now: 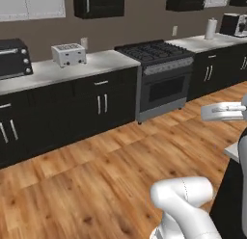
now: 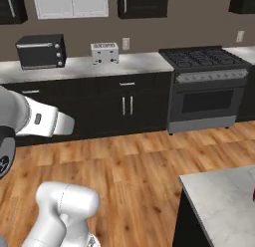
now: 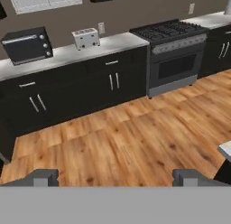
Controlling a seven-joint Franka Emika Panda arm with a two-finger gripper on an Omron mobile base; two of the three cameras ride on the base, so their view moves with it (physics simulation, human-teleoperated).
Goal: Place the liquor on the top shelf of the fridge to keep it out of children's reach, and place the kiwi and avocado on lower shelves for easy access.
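A wide wood-plank floor (image 3: pixel 135 137) spreads before a long run of black lower cabinets (image 1: pixel 72 108) under a pale grey counter (image 2: pixel 124 64), against a brown wall (image 1: pixel 144 21). Right of the cabinets stands a black and steel range (image 1: pixel 161 81) with a gas cooktop. On the counter's far left sits a black toaster oven (image 3: pixel 27 44), and right of it, well apart, a small white toaster (image 2: pixel 105 52). At the far right end of the counter, in the left base view, a white paper-towel roll (image 1: pixel 210 28) stands beside a dark appliance. Nearer, the corner of a grey-topped island (image 2: pixel 224 196) juts in from the right; a small dark red thing shows at the picture's right edge on it, too cut off to name. The gripper (image 3: pixel 117 177) hangs above the floor, its fingers (image 3: pixel 43 177) spread wide and grasping nothing.
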